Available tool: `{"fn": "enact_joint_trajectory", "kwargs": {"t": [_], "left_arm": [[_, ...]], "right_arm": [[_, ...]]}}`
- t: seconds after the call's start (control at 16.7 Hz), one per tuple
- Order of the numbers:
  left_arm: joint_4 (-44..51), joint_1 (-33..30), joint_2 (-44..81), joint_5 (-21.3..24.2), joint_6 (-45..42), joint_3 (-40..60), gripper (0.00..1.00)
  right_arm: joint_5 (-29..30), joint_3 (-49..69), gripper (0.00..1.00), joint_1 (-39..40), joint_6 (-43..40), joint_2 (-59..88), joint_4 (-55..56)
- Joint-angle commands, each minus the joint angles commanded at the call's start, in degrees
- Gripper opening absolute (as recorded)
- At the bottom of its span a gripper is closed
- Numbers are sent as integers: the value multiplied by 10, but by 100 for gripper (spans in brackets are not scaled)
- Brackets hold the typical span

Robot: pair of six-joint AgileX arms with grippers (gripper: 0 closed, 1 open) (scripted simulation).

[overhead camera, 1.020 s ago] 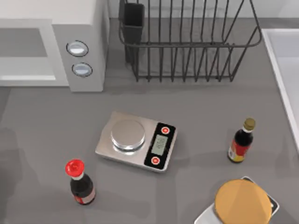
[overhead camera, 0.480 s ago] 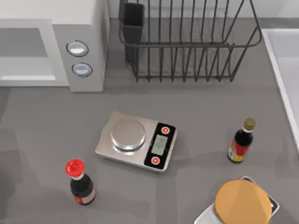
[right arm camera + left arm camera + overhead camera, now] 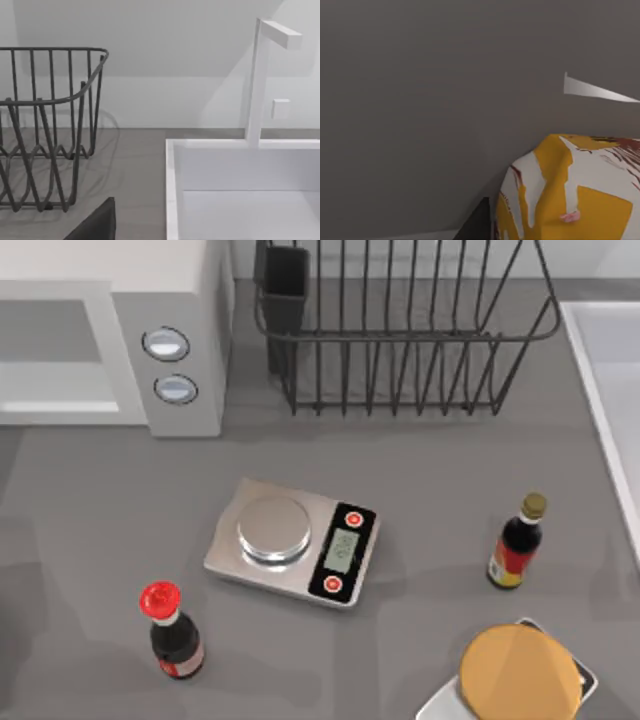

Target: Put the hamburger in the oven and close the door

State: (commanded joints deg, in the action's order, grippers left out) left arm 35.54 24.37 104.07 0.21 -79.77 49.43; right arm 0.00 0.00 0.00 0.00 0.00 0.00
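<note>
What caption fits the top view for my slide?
White oven at table's back left, dish rack beside it, kitchen scale centred between two sauce bottles.

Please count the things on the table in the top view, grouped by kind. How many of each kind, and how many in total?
Bottles: 2, one red-capped, one gold-capped
Kitchen scales: 1
Ovens: 1
Wire racks: 1
Tan discs on a white base: 1
Sinks: 1, at the right edge
Total: 7
</note>
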Motion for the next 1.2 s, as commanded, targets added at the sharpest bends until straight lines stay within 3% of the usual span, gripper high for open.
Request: {"fn": "enact_joint_trajectory", "kwargs": {"t": [0.18, 0.24, 0.66, 1.2], "left_arm": [[0, 0, 0, 0, 0, 0, 2], [0, 0, 0, 0, 0, 0, 0], [0, 0, 0, 0, 0, 0, 0], [205, -4, -87, 4, 13, 104, 0]], "right_arm": [[0, 0, 100, 0, 0, 0, 0], [0, 0, 100, 0, 0, 0, 0], [0, 0, 100, 0, 0, 0, 0], [0, 0, 100, 0, 0, 0, 0]]}}
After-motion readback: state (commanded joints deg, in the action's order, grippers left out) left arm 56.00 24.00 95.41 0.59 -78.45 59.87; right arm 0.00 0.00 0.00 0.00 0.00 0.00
